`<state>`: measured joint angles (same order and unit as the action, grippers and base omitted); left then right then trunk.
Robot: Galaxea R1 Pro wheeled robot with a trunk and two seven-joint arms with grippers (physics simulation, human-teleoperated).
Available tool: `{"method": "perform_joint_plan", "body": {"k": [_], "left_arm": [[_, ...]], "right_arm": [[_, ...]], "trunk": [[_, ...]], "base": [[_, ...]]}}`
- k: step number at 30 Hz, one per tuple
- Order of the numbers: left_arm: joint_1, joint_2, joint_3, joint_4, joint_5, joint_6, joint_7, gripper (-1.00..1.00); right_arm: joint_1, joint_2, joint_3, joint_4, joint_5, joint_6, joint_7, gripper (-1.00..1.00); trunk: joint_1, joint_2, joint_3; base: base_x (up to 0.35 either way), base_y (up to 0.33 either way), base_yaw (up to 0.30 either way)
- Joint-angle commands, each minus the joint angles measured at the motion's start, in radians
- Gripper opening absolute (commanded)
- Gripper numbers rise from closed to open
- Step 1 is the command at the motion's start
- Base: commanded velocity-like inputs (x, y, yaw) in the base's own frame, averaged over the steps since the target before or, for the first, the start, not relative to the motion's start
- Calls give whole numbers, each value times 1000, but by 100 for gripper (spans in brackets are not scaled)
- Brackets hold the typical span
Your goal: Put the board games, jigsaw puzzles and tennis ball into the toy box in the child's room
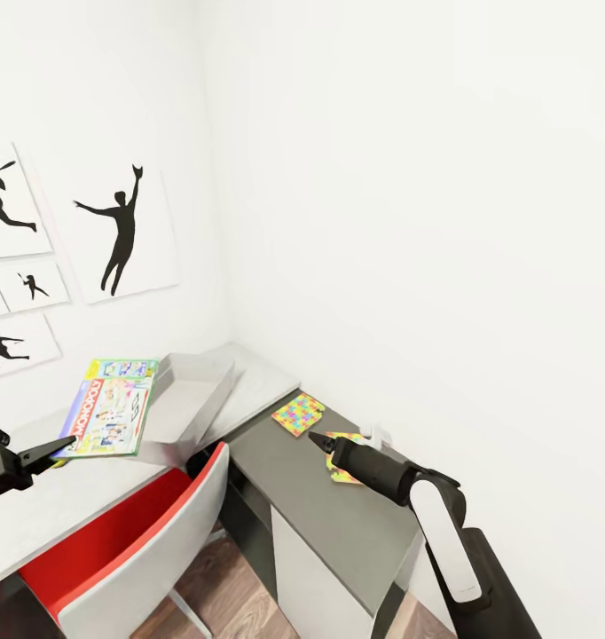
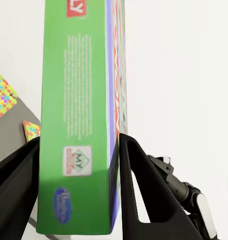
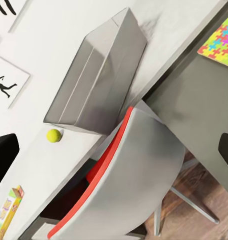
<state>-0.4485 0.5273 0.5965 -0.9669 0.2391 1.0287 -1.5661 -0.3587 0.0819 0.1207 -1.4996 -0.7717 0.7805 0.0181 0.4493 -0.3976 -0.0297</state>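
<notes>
My left gripper [image 1: 45, 453] is shut on the edge of a Monopoly board game [image 1: 109, 408], which it holds tilted above the light table beside the grey toy box [image 1: 192, 390]. In the left wrist view the fingers [image 2: 139, 175] press the game's two broad faces, with its green side [image 2: 78, 100] between them. The open box [image 3: 93, 75] lies tipped toward the chair, with a yellow tennis ball [image 3: 54, 135] on the table by its corner. Two colourful jigsaw puzzles [image 1: 298, 414] [image 1: 342, 469] lie on the dark desk. My right gripper [image 1: 320, 439] hovers open over the nearer one, holding nothing.
A red and grey chair [image 1: 134, 541] is pushed in at the corner where the light table [image 1: 63, 506] meets the dark desk [image 1: 338, 524]. White walls close in behind both, one with silhouette pictures [image 1: 121, 231]. Wooden floor [image 1: 240, 577] lies below.
</notes>
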Motion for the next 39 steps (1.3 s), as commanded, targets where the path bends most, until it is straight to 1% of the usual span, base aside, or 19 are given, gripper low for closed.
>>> {"method": "perform_joint_plan", "body": {"k": [1,6,8,9,10,11,18,21,25,29,32,39], "left_arm": [[-1,0,1,3,0,11,-5,-100],[-2,0,4,11,-1,12,1,-100],[-3,0,5,11,-1,13,44,-100],[-4,0,6,11,-1,14,84,-100],[-8,0,7,11,3,17,195,-100],[-8,0,8,11,3,17,203,-100],[-10,0,8,12,5,16,217,-100],[-10,0,8,12,6,16,218,-100],[-10,0,12,13,7,17,218,-100],[-10,-1,40,13,9,18,218,-100],[-10,-1,50,13,10,18,217,-100],[-10,-1,57,13,11,17,211,-100]], "right_arm": [[-1,-1,0,-1,2,4,2,100],[-2,-3,-1,-1,1,5,2,100],[-2,-3,-1,-1,1,4,2,100],[-3,-2,-1,-1,1,4,1,100],[-3,1,-1,-1,2,3,-1,100],[-3,2,-1,-1,2,2,-1,100],[-3,1,-1,-1,2,2,0,100],[-2,4,-1,-2,2,2,-1,100],[-2,6,-1,-2,2,1,-1,100],[-2,6,-1,-2,2,1,-2,100],[-2,7,0,-2,2,1,-2,100],[-2,4,-1,-2,2,2,-2,100]], "trunk": [[1,-2,-2],[1,-2,-2],[1,-2,-2],[1,-2,-2],[1,-2,-2],[1,-2,-2],[1,-2,-2],[1,-2,-2],[1,-2,-2],[1,-2,-2],[1,-2,-2],[1,-2,-2]], "base": [[0,-4,8],[0,-1,2],[0,0,0],[0,0,0],[0,0,0],[0,0,0],[0,0,1],[0,0,128],[0,0,245],[0,0,283],[0,0,290],[22,57,291]]}}
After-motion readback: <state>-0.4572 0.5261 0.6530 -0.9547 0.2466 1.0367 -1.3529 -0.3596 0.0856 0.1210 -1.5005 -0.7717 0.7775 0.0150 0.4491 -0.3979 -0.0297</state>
